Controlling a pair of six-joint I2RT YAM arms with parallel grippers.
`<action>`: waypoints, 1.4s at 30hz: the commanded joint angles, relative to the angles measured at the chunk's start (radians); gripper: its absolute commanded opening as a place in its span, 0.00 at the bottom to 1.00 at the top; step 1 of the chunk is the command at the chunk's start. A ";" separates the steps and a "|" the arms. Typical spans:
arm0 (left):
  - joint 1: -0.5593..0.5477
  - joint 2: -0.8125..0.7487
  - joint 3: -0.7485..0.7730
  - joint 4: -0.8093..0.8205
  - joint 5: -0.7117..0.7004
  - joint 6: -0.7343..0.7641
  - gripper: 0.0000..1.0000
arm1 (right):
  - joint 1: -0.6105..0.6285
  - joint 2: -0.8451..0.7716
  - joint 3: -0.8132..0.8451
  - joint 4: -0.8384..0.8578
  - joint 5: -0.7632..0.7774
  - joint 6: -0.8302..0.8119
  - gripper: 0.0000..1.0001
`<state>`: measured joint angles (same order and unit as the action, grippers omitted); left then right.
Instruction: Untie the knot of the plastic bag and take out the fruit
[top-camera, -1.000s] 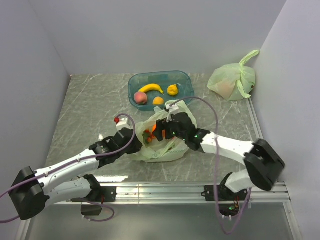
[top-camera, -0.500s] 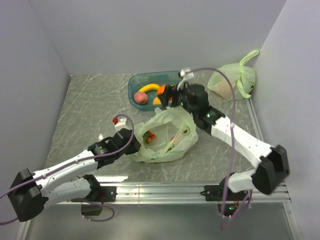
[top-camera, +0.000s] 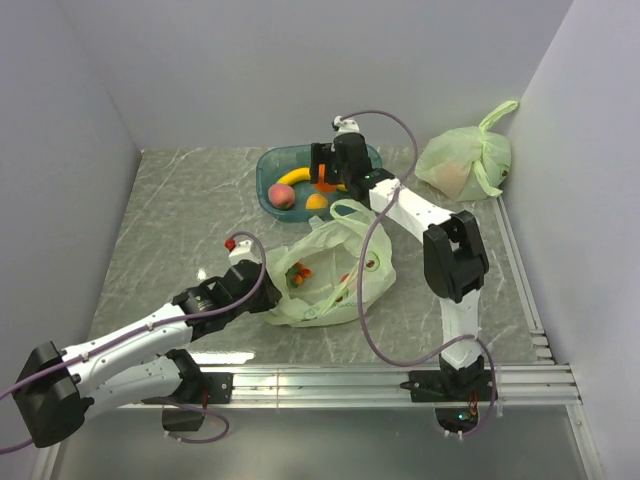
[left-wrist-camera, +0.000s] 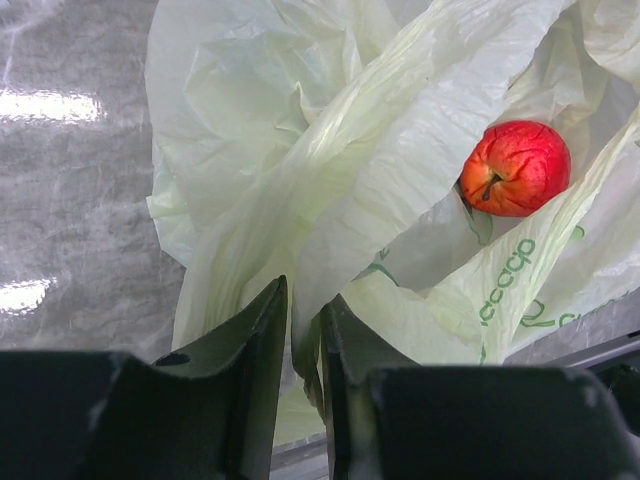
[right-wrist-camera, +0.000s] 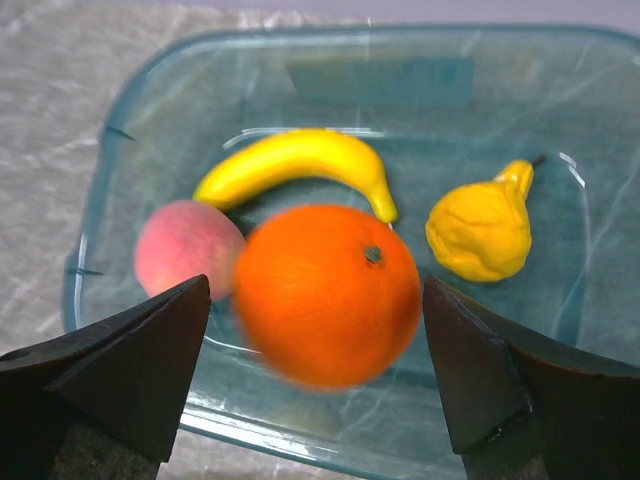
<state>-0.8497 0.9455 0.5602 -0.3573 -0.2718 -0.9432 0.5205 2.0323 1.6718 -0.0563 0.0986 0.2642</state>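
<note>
The pale green plastic bag lies open in the middle of the table, its handles loose; no knot shows. My left gripper is shut on the bag's left edge film. A red apple lies inside the bag. My right gripper is open above the teal tub. An orange sits blurred between its spread fingers, touching neither. The tub holds a banana, a peach and a yellow pear-shaped fruit.
A second pale green bag, tied and showing pinkish-orange, sits at the back right by the wall. The tub stands at the back centre. The right arm's purple cable loops over the open bag.
My right gripper has carried the orange from the bag up and back to over the tub and has opened; the orange is now loose between its fingers. The left arm kept its hold.
</note>
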 joint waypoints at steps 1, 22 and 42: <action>-0.003 0.015 -0.003 0.029 0.016 0.018 0.26 | -0.004 -0.023 0.082 -0.011 0.027 -0.005 0.93; -0.014 0.004 -0.060 -0.045 0.022 -0.040 0.25 | 0.407 -0.723 -0.822 0.038 -0.266 -0.135 0.72; -0.041 -0.021 -0.060 -0.014 0.028 -0.029 0.25 | 0.424 -0.247 -0.707 0.355 0.010 0.047 0.79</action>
<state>-0.8825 0.9150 0.4862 -0.4007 -0.2520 -0.9878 0.9489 1.7561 0.9024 0.1883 0.0597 0.2806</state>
